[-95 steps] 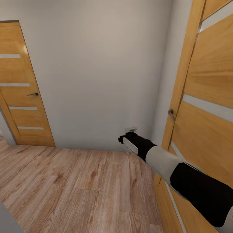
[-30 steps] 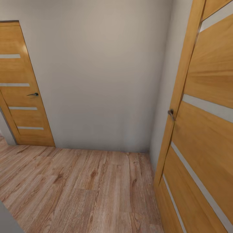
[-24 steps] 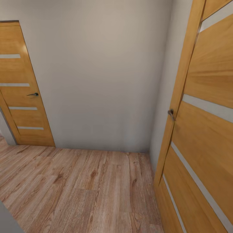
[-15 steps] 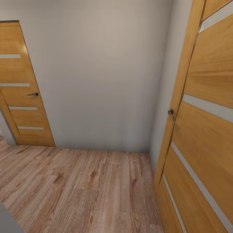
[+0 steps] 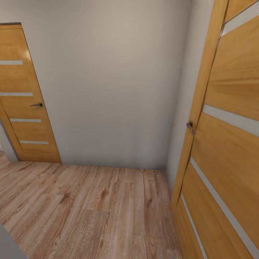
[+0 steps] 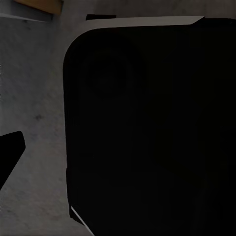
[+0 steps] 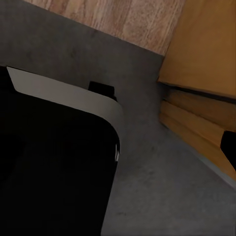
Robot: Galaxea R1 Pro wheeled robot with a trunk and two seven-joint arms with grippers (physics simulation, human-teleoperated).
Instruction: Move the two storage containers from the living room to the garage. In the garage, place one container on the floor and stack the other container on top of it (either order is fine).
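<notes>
Head view: you face a plain white wall (image 5: 115,82) across a light wood plank floor (image 5: 90,208). A closed wooden slatted door (image 5: 25,97) stands at the left of the frame, its dark lever handle (image 5: 37,105) on the side nearer the wall. A second slatted door (image 5: 230,144) fills the right of the frame, at a slant to you, with its metal handle (image 5: 190,126) at mid-height.

Change from the earliest frame: your right arm then reached from the lower right toward the corner below that metal handle. That area now shows bare wall, planks and door panel. Both doors, the wall and the floor sit at the same places in the frame, so the camera has not moved. The last second brings no further change.

Left wrist view: the robot's dark body (image 6: 147,132) takes the centre and right. The floor (image 6: 34,113), dark grey mottled concrete, runs down the left. The left end effector (image 6: 9,155) appears as one dark tip at the left edge, so you cannot tell whether it is released or clenched.

Right wrist view: the same concrete lies beside the body's white-edged corner (image 7: 64,93) and meets the planks along a line at the top. A wooden door panel (image 7: 206,49) is at the upper right. The right end effector (image 7: 229,147) is a dark sliver at the right edge, and its state cannot be told either.
</notes>
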